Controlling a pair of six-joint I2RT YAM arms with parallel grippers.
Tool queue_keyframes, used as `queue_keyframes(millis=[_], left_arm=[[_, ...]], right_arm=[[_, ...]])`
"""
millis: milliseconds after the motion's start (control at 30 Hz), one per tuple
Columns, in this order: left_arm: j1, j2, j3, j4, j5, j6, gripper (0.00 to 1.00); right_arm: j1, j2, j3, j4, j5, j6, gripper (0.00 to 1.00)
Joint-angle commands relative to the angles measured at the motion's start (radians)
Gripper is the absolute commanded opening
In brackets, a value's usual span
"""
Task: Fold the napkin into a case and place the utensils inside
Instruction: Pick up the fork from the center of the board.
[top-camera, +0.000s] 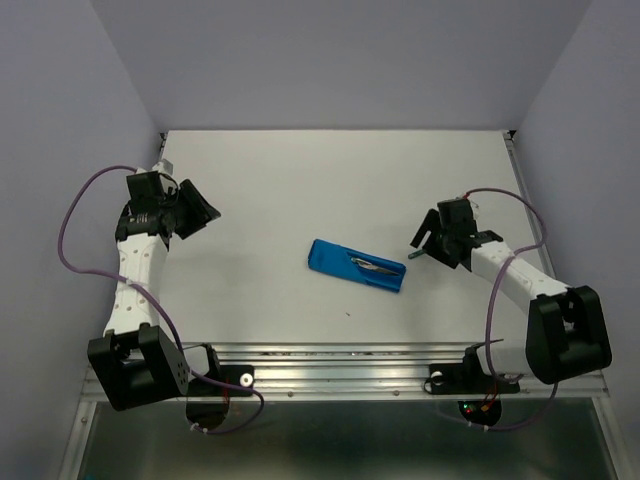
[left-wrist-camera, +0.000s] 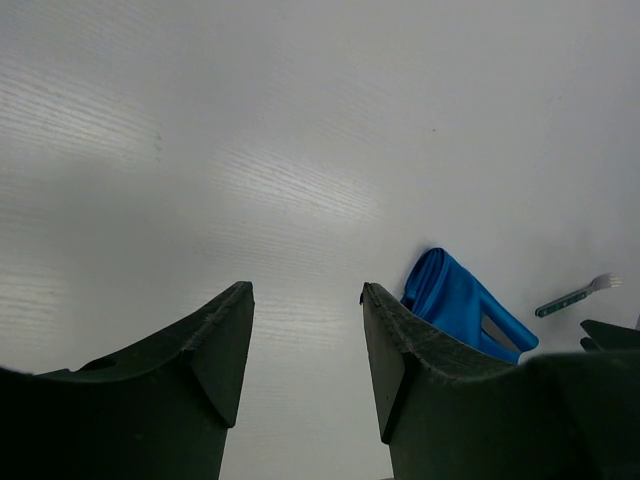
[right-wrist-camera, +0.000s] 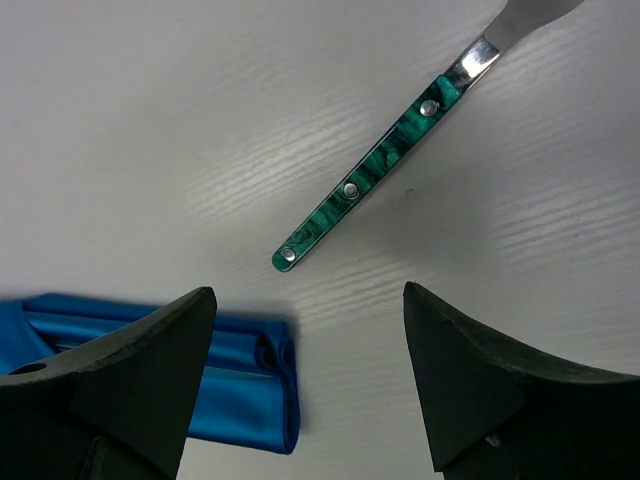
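Two claws stand open over the table (top-camera: 300, 180), and neither has hold of anything. The right claw (right-wrist-camera: 307, 295) has its fingers spread wide, with bare table and the end of the blue case showing between them. It hovers just right of the case (top-camera: 357, 265), a narrow blue packet of layered cloth lying flat near the middle of the table, its right end slanting toward the near edge.

A grey utensil (top-camera: 373, 265) lies along the right half of the case. Whether it is tucked under a layer or only rests on top cannot be told from above.

The fork (right-wrist-camera: 370, 175), with a mottled teal-green handle and three rivets, lies on the table ahead of the right claw. Its handle end points toward the case's folded end and sits near it without touching. The metal end runs away toward the upper right of the wrist view.

The left claw (left-wrist-camera: 306, 292) is well apart from all this, over the table's left side. Its fingers are partly spread and empty, and the case and fork show far off in its wrist view.
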Motion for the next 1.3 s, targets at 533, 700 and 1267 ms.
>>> queue_keyframes(millis=[533,700,1267], left_arm=[[-0.01,-0.023,-0.029,0.015,-0.011,0.012,0.58],[-0.013,-0.031,-0.037,0.014,-0.005,0.004,0.58],[-0.059,0.013,-0.022,0.029,-0.014,-0.005,0.59]], right_arm=[[-0.022,0.413,0.306,0.183,-0.221,-0.133,0.83],[-0.034,0.62,0.552,0.167,-0.145,-0.219,0.83],[-0.103,0.47,0.501,0.035,-0.01,-0.775,0.81]])
